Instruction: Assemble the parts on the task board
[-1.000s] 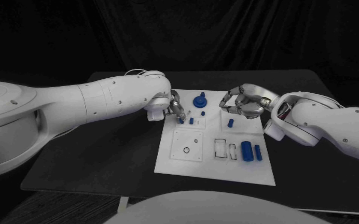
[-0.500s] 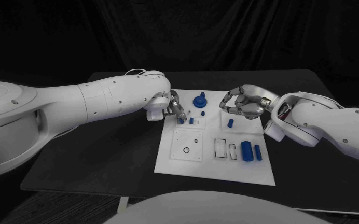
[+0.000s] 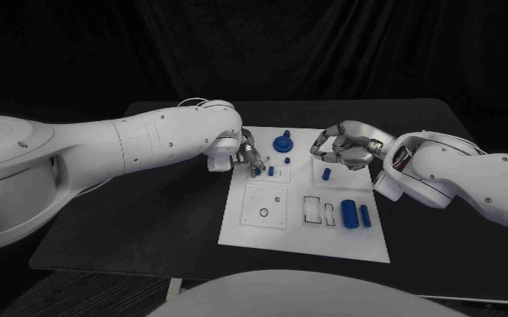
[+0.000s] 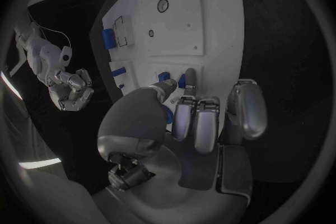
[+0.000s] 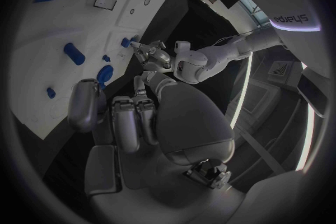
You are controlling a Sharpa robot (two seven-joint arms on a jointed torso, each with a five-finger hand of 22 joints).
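While the left hand (image 3: 247, 152) reached over the left edge of the white task board (image 3: 275, 230), its fingertips (image 4: 189, 76) hovered over a small blue peg (image 3: 258, 172) standing on the board's upper left section. Just beside it stood a second blue peg (image 3: 271, 171), with a round blue knob (image 3: 282, 143) farther back. The right hand (image 3: 343, 147) hovered above the board's far right part, fingers curled inward and holding nothing, over a short blue cylinder (image 3: 326, 174). Two larger blue pieces (image 3: 349, 212) lay side by side near the board's front right corner, on the board itself.
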